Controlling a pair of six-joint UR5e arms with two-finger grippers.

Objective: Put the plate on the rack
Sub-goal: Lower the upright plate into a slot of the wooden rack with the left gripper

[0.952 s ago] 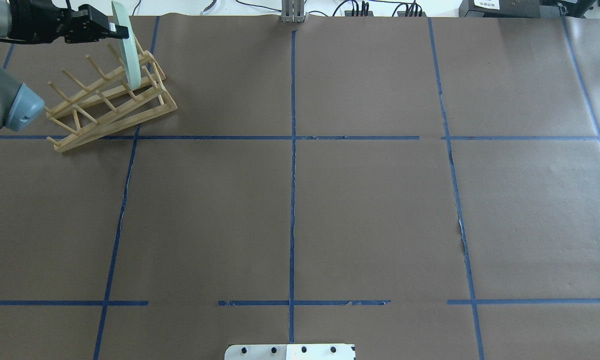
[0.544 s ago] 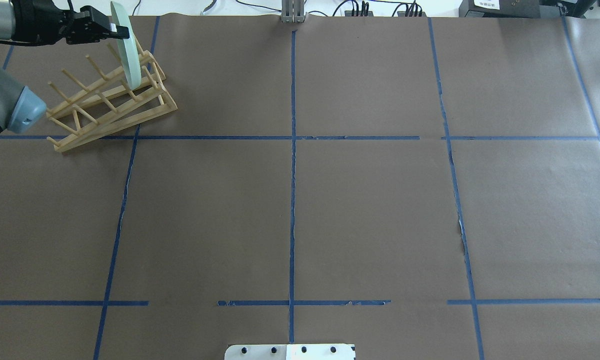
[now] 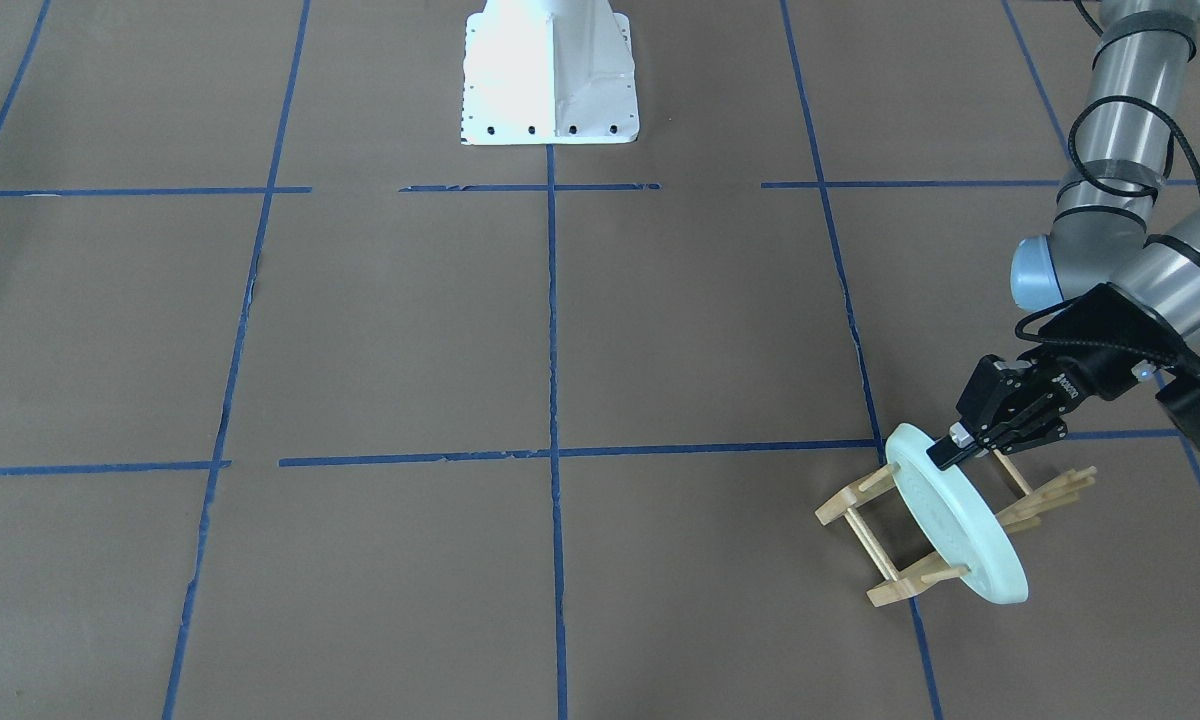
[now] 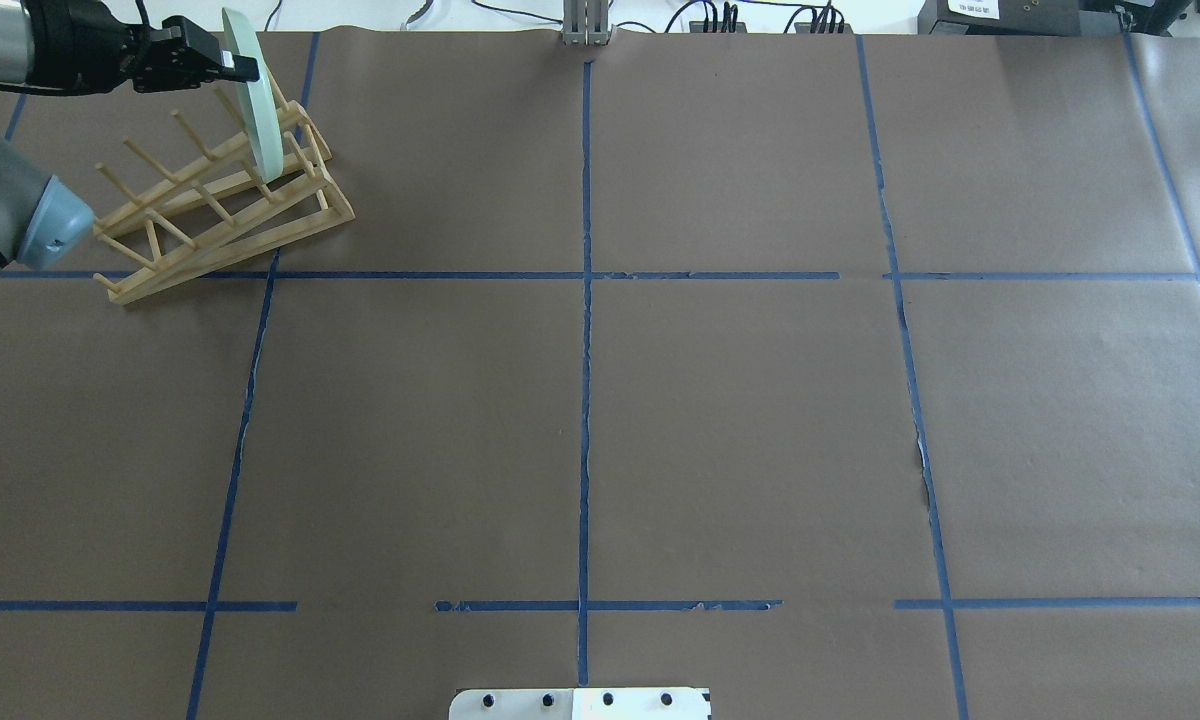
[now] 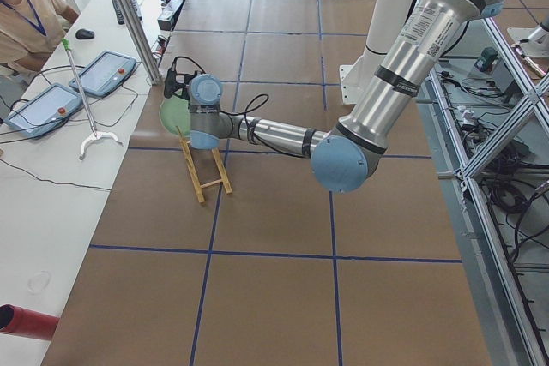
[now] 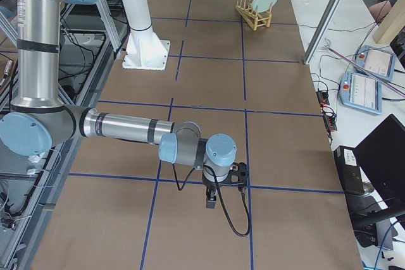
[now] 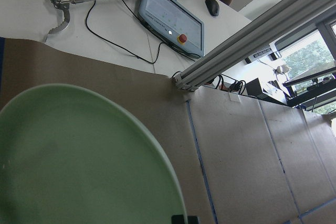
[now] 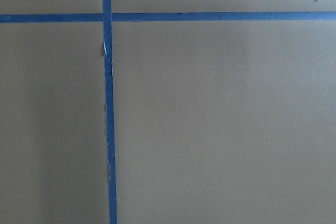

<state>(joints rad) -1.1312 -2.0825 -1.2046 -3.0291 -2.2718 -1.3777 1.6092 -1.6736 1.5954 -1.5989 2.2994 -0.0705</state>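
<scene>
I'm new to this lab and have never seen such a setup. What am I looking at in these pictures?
Two robot arms work at a table covered in brown paper with blue tape lines. Each arm ends in a two-finger gripper. The pictures come from a camera above the table, one facing the robot, one at each end of the table, and one on each wrist. On the table stands a wooden rack. The left gripper pinches the top rim of a green plate, which stands on edge between the rack's pegs. The right gripper hangs over bare paper, far from the rack. It is wide open.
</scene>
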